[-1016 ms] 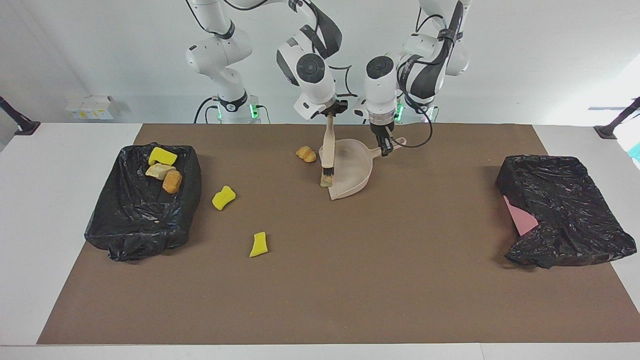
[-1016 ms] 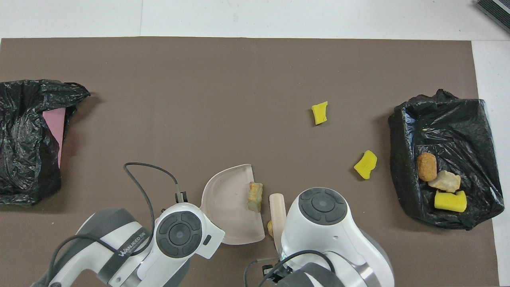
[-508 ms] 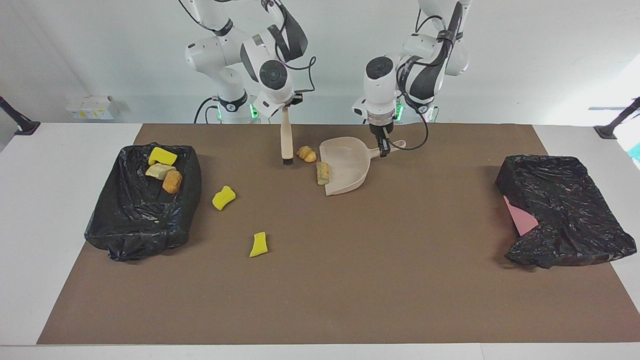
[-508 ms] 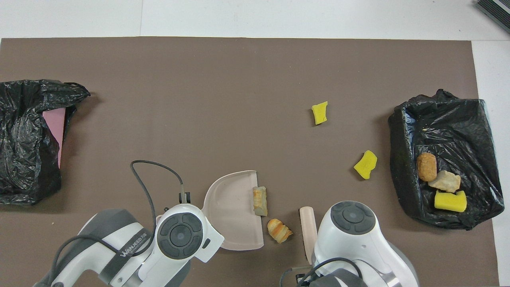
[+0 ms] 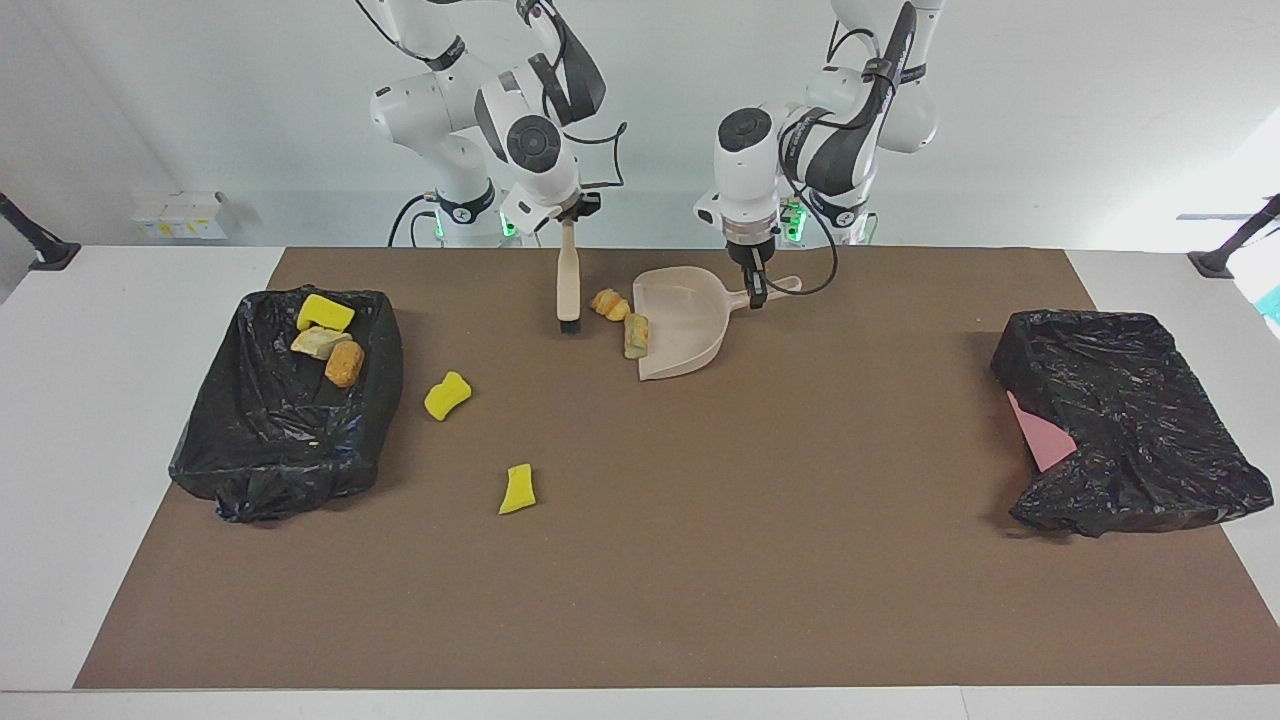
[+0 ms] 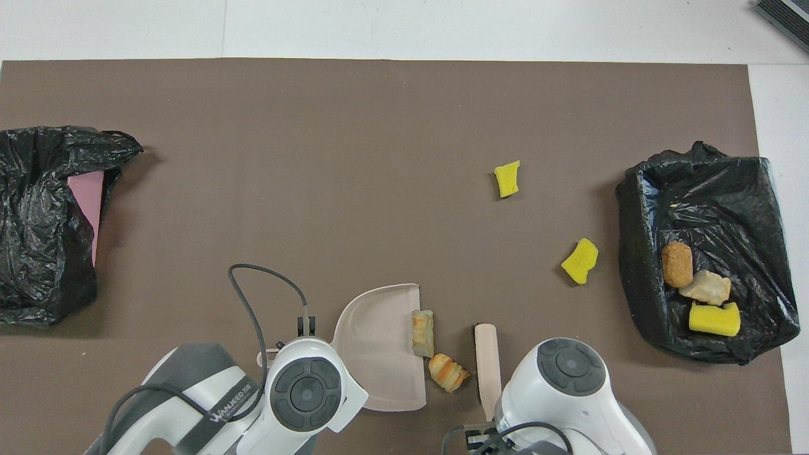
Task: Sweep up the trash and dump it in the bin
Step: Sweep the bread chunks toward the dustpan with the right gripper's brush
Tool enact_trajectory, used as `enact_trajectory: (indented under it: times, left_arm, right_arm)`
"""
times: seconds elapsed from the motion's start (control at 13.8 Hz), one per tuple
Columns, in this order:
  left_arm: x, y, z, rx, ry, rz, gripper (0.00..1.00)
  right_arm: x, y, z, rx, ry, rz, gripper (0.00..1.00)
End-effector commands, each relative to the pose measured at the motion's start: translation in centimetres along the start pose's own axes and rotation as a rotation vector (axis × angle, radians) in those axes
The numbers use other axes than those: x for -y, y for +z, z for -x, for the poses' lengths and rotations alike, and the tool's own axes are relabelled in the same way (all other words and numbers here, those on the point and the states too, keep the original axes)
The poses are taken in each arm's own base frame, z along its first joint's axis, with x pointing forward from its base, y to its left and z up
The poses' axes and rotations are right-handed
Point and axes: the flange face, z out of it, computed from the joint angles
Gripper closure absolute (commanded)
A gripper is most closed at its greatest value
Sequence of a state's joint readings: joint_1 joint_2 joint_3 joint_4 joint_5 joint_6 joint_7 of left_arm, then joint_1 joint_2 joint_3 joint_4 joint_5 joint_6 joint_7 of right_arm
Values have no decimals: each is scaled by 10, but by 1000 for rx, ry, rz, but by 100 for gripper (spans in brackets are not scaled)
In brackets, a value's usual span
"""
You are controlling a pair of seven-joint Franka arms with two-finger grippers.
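Near the robots, left pincer (image 5: 756,297) grips dustpan (image 5: 685,330); right pincer (image 5: 568,222) grips brush (image 5: 568,285).

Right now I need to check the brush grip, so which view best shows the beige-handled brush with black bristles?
The facing view: the beige-handled brush hangs upright from the shut right gripper, bristles beside the croissant-like lump. The overhead view shows only its handle; the arm hides the grip.
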State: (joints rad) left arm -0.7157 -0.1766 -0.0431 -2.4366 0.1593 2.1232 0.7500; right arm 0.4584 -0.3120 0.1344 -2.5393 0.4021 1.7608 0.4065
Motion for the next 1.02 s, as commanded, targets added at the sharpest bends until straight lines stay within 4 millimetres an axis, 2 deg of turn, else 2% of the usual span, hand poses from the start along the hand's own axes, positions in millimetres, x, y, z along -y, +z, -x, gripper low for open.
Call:
enact_trajectory:
  times: [0.0,0.07,0.22,0.36,0.51,0.65,0.8,0.87,0.94]
  left_arm:
    - [-19,6,-5,-10,1,1,100]
    - [-19,7,-5,-11,-2,2,100]
    - [-19,7,-4,-11,-5,3,100]
    - [-18,7,-4,-14,-9,7,100]
    - [-18,6,-5,-23,-13,6,100]
    - [-17,6,-5,-25,-14,5,100]
    - [-14,10,-4,-57,-11,-21,100]
    - [-13,13,-3,-82,-12,-39,100]
    - [-11,14,-2,-94,-14,-50,100]
  right_arm:
    - [19,25,-9,5,4,-35,100]
    - [25,31,-17,-13,25,-62,100]
    - [53,43,-26,-46,18,-120,100]
    - [77,24,-32,-55,27,-162,100]
    - [117,10,-27,-70,21,-173,100]
    - [142,-6,-20,-85,37,-193,100]
    - [148,-20,-7,-64,16,-185,100]
    - [142,-27,-3,-52,-2,-166,100]
    - [133,-32,-9,-47,8,-163,100]
